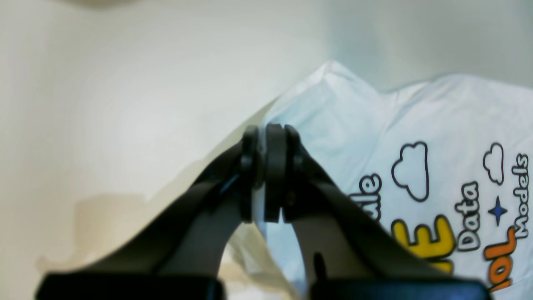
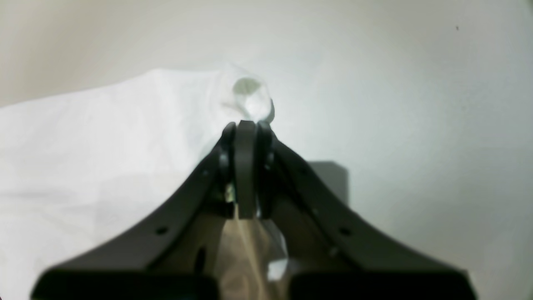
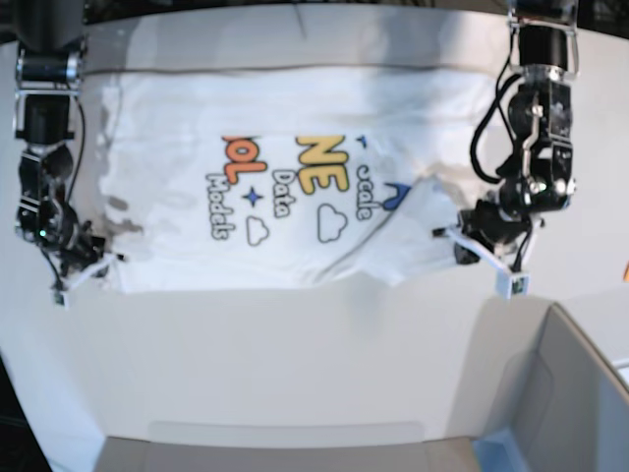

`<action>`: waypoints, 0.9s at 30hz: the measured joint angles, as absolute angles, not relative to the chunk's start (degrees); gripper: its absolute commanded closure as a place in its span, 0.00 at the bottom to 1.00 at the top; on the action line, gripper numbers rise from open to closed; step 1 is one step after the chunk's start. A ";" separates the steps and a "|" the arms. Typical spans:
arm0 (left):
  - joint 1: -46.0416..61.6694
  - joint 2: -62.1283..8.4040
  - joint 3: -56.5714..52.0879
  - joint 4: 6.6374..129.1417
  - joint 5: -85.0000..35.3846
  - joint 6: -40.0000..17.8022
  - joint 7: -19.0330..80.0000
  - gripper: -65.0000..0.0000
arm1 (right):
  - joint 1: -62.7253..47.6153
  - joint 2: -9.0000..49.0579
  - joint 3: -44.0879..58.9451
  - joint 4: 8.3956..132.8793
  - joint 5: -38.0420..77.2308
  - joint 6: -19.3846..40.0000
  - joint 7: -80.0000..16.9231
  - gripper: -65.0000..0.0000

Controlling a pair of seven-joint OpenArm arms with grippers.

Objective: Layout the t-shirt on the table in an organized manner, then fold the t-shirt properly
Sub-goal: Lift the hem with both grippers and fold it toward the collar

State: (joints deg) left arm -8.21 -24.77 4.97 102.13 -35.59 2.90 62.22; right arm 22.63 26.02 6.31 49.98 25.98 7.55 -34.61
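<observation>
The white t-shirt [image 3: 275,197] lies spread on the white table [image 3: 295,334], print side up, and part of its right side is folded over and rumpled. At that folded edge, on the right of the base view, my left gripper [image 3: 455,244] is shut on the cloth. The left wrist view shows the pads of the left gripper [image 1: 262,175] pressed together on a thin fold, with the t-shirt's print [image 1: 420,175] to the right. My right gripper [image 3: 98,264] holds the shirt's near left corner. In the right wrist view the right gripper [image 2: 246,137] is shut on the t-shirt [image 2: 104,146], and a tuft pokes out above its tips.
A grey bin [image 3: 570,393] with a blue corner stands at the near right of the base view. A sliver of something orange [image 3: 625,267] shows at the right edge. Bare tabletop [image 3: 295,374] lies in front of the shirt.
</observation>
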 measured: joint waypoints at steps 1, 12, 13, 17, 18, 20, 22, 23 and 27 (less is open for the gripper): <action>-9.34 -24.77 4.97 102.15 -35.66 2.85 61.45 0.95 | 22.44 26.02 6.28 50.70 25.67 7.51 -34.79 1.00; -13.41 -24.82 4.93 105.51 -35.94 2.90 61.45 0.95 | 12.93 27.03 6.24 65.65 24.60 7.11 -37.69 1.00; -13.28 -24.84 4.93 105.84 -35.88 2.94 61.63 0.95 | 12.14 26.87 6.90 66.57 24.71 7.16 -37.69 1.00; -12.69 -24.95 4.93 108.09 -36.01 2.66 61.65 0.95 | 8.27 25.98 12.93 70.70 24.51 7.01 -38.17 1.00; -12.73 -24.95 4.93 108.27 -35.99 2.68 61.63 0.95 | 7.38 25.98 14.11 72.25 24.10 6.81 -38.30 1.00; -12.62 -25.36 4.93 108.62 -35.99 2.70 61.89 0.95 | 5.54 25.91 16.12 75.57 24.25 6.90 -38.33 1.00; -12.47 -26.79 4.93 110.45 -35.99 2.63 64.49 0.95 | 3.75 25.50 17.69 79.05 24.45 6.90 -38.02 1.00; -12.49 -27.35 4.91 111.59 -35.81 2.74 64.42 0.95 | 2.81 25.34 18.13 80.62 24.67 6.94 -38.00 1.00; -11.44 -28.34 4.82 114.26 -36.07 2.59 64.45 0.95 | -0.97 25.39 18.94 84.42 24.67 7.20 -38.22 1.00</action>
State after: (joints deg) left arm -11.44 -28.34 4.82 114.26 -36.07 2.59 64.45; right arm -0.97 25.39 18.94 84.42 24.67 7.20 -38.22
